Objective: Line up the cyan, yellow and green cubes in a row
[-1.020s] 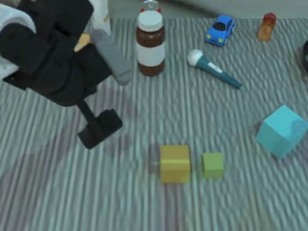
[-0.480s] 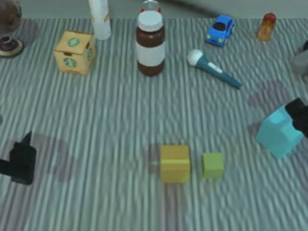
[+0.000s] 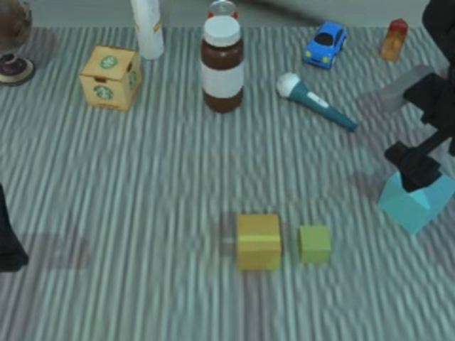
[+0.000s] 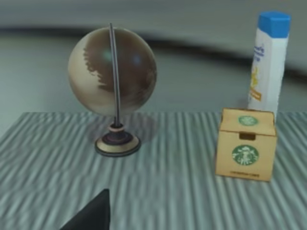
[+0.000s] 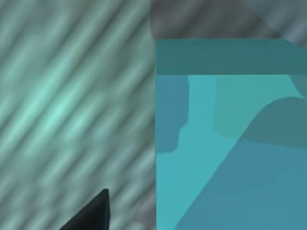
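The yellow cube and the smaller green cube sit side by side near the table's front middle, a small gap between them. The cyan cube lies turned at an angle at the right edge, apart from the other two. My right gripper hangs open over the cyan cube's far corner. In the right wrist view the cyan cube fills the right half of the frame beside one dark fingertip. My left gripper is parked open at the left edge, and its fingertip holds nothing.
Along the back stand a globe, a white bottle, a tan box with green logos, a brown jar, a blue toy car and a small orange bottle. A teal microphone lies behind the cubes.
My left arm has pulled back from the table's middle to the left edge. My right arm has come in from the right and now hangs over the cyan cube. The cubes stay put.
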